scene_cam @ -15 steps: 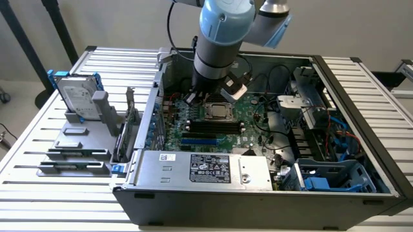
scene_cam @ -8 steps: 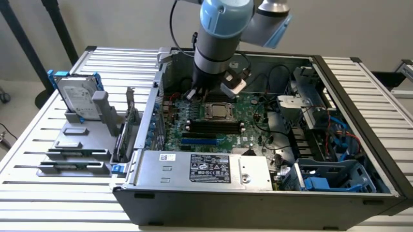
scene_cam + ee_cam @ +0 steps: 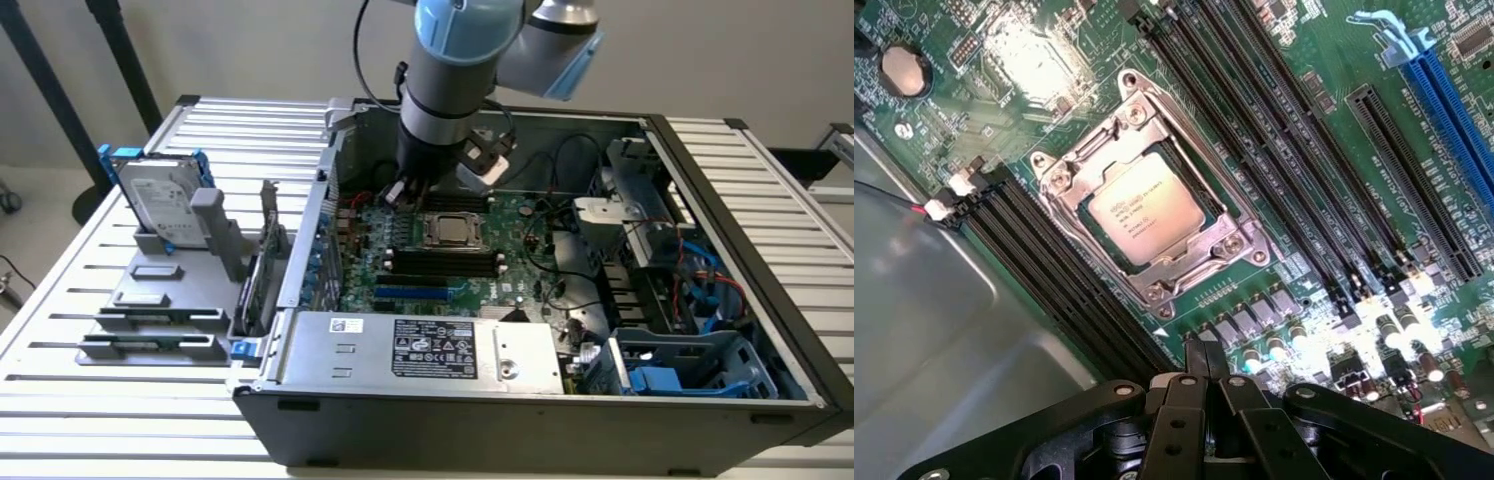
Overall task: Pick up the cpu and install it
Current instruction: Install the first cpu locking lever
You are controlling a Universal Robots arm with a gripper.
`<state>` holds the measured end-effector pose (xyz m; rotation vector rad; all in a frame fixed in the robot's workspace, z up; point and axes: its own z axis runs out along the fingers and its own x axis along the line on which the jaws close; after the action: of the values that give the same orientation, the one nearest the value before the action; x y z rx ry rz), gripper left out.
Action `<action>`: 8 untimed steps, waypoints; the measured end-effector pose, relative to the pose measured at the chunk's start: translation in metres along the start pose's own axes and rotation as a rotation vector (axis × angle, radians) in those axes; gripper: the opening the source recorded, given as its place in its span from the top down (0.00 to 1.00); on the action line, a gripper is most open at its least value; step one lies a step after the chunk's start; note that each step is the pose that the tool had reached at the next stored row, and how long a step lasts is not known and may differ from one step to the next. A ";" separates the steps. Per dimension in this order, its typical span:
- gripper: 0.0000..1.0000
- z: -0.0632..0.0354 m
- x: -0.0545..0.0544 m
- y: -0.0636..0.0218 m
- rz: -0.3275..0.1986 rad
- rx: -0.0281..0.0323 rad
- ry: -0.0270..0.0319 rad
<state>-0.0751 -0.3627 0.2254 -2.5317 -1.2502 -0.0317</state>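
Claw (image 3: 1204, 362) is closed and empty, hovering over the motherboard (image 3: 514, 265) just beside the socket (image 3: 1152, 212). Cpu (image 3: 1147, 210) sits flat inside that socket, metal frame around it, so it looks seated already. Memory slots (image 3: 445, 262) flank the socket; the hard drive (image 3: 162, 206) stands well away on the desk (image 3: 80, 300).

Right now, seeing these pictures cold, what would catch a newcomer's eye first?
The open computer case on the slatted table, with the arm reaching down into it, its shut gripper just above the green motherboard. Next, the cpu, already seated in its metal socket frame among black memory slots. At the exterior view's left, a hard drive stands upright in a grey holder.
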 end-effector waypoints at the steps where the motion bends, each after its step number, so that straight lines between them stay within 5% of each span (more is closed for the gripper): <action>1: 0.89 -0.0006 0.000 -0.0003 -0.012 0.0015 -0.0043; 8: 0.89 -0.0043 0.001 -0.0014 -0.102 0.0093 -0.0252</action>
<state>-0.0752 -0.3625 0.2300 -2.4657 -1.3850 -0.0170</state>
